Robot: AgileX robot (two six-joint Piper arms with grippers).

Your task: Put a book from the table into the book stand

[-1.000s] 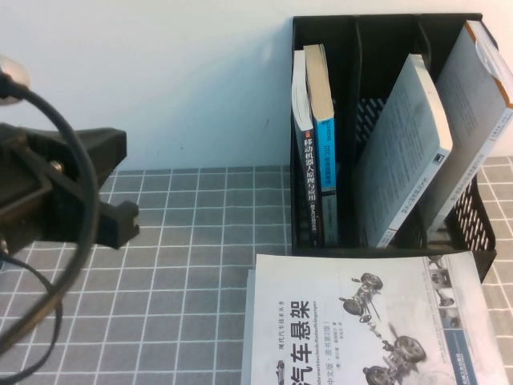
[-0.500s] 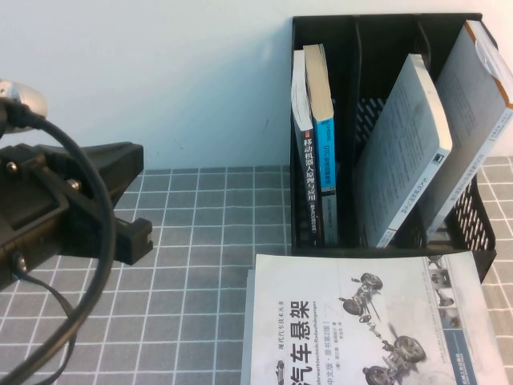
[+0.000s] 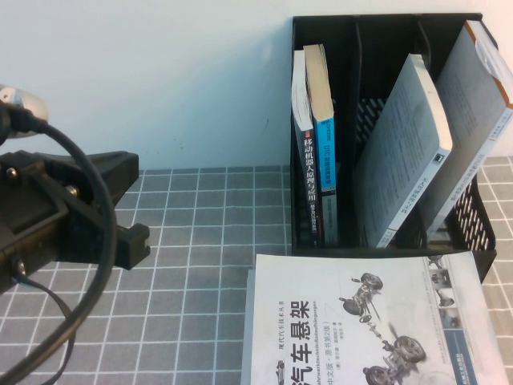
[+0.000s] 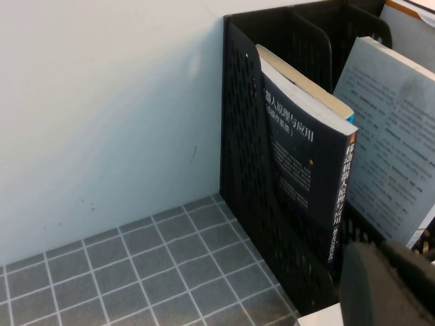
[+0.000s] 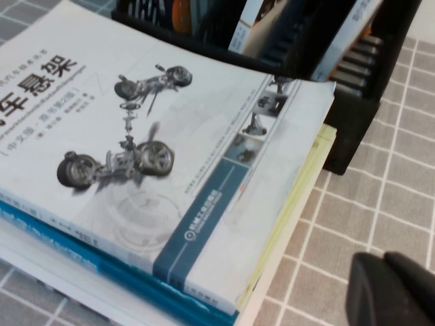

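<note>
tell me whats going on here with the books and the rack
Nothing is being held right now. The left gripper hovers over the table to the left of the book stand, away from the books. The blue-spined book already stands upright in the stand's left compartment beside a black-spined book. A white book with suspension drawings tops a stack lying in front of the stand. The right gripper hovers well above the table, to the right of that stack.

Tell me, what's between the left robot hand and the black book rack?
Only bare grey gridded table, in the high view, between the left gripper and the black plastic book stand.
</note>
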